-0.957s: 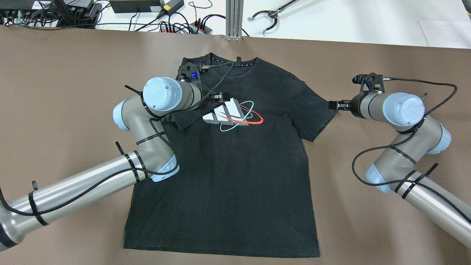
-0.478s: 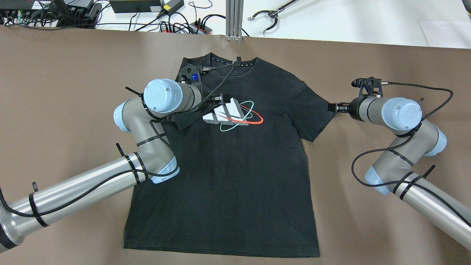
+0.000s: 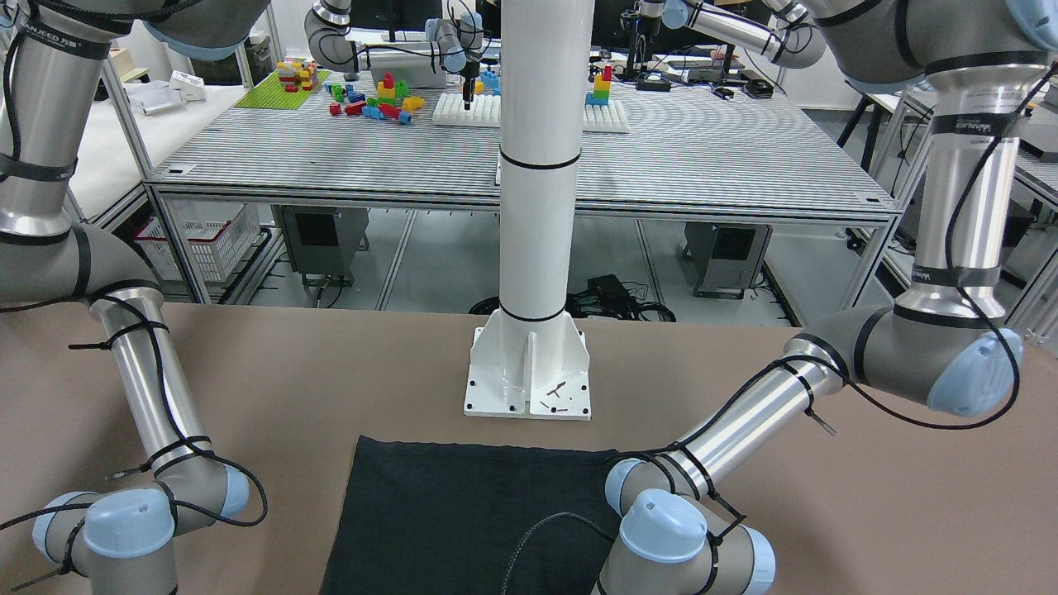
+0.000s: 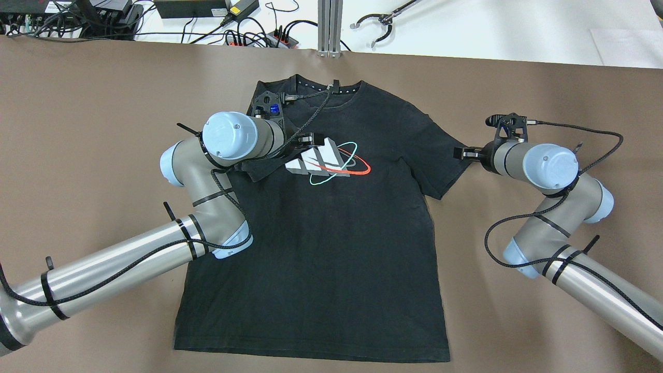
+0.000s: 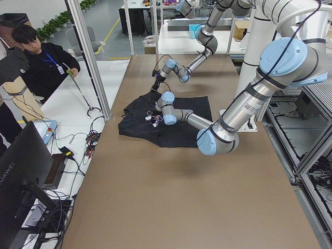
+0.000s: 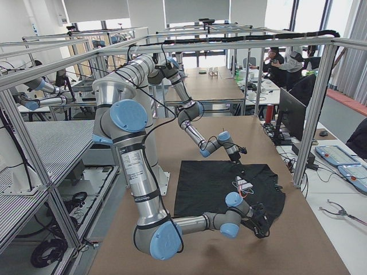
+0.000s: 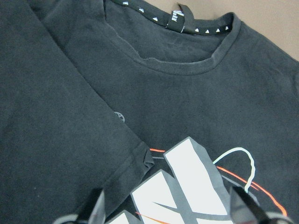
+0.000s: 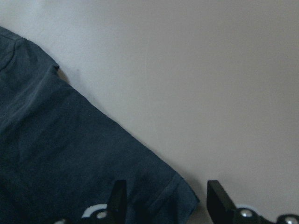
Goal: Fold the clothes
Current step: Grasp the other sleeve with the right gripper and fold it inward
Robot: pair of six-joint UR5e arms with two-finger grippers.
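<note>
black t-shirt lies front-up and flat on the brown table, collar away from the robot, bottom hem near the white pole's base plate.

chest print: three slanted white/grey bars w/ a red ring and a teal ring crossing them. no words in it. inside the collar is a neck tape w/ a row of small white triangles, plus a small black loop tag; its lettering is too small to read.

near-left sleeve is folded inward onto the chest, its hem just beside the print. left gripper sits over that spot. wrist cam shows its fingers spread wide, nothing pinched, released.

far sleeve is spread flat on the table. right gripper is at its outer edge, low. wrist cam shows the fingers apart w/ the sleeve's corner between them, not clamped.

only clear writing: "huawei" on the back of a monitor at the table's end, left side view.
</note>
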